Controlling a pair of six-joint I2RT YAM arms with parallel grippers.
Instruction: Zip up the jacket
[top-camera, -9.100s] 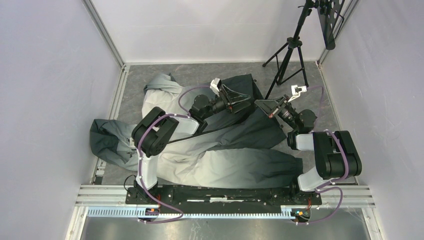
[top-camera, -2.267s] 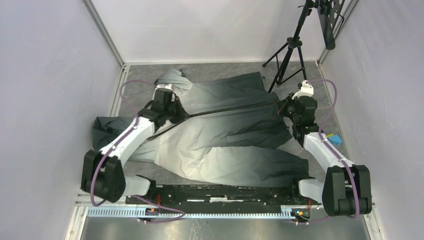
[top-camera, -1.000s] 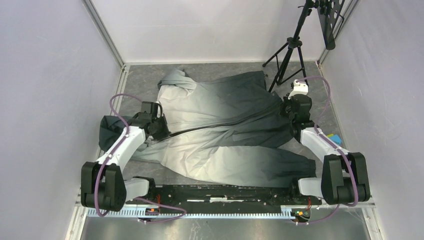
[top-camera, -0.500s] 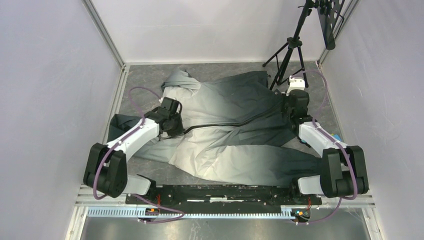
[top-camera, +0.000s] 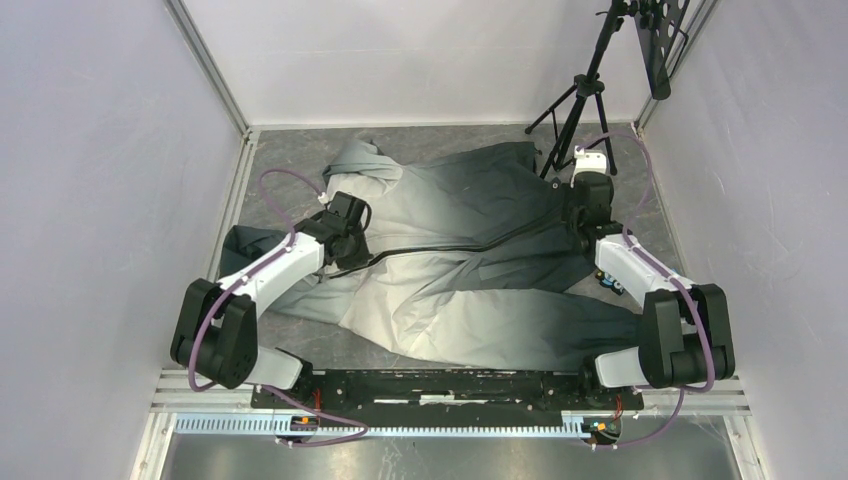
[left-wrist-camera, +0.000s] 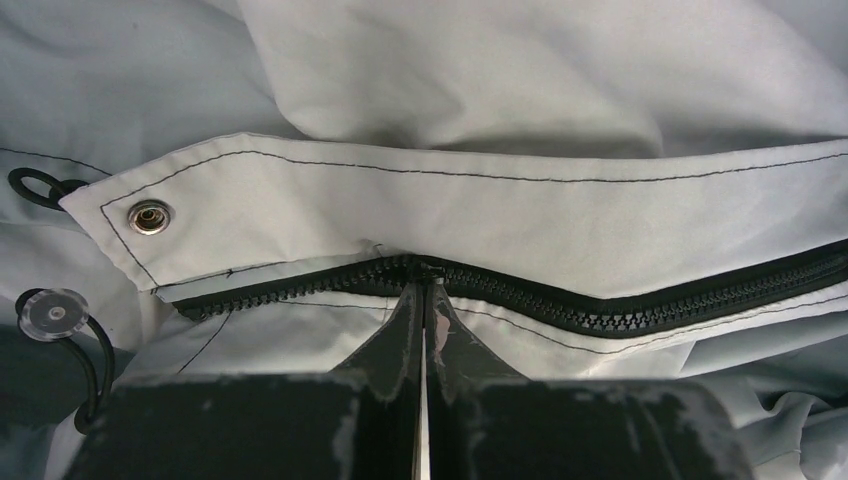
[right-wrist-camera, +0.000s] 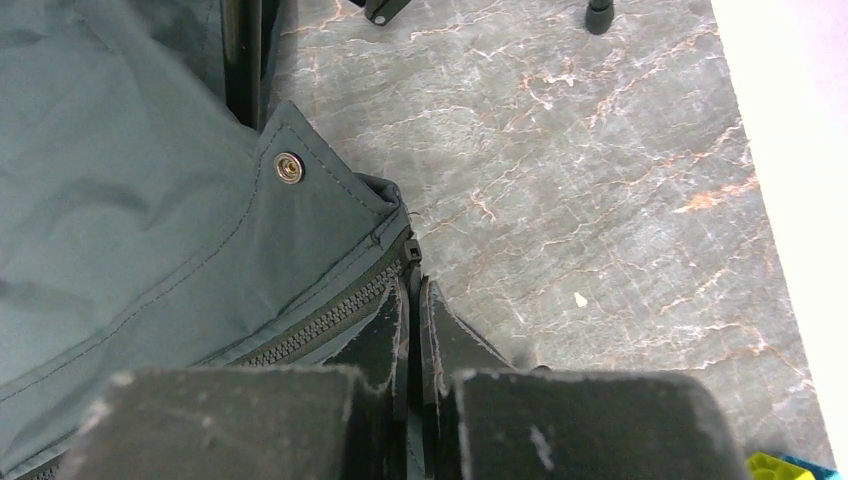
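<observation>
Jacket (top-camera: 460, 215) zipper in left gripper (left-wrist-camera: 420, 285) and right gripper (right-wrist-camera: 412, 285), opposite ends.

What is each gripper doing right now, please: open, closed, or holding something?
Left gripper: closed on the zipper of the jacket, pale end.
Right gripper: closed on the zipper's end at the dark hem.

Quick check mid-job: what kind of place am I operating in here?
Probably a lab test cell: plain white panel walls, a tripod at the back, and the jacket spread on a stone-patterned table.

Overhead looks down; wrist views (close-up) share the jacket (top-camera: 470, 210).
</observation>
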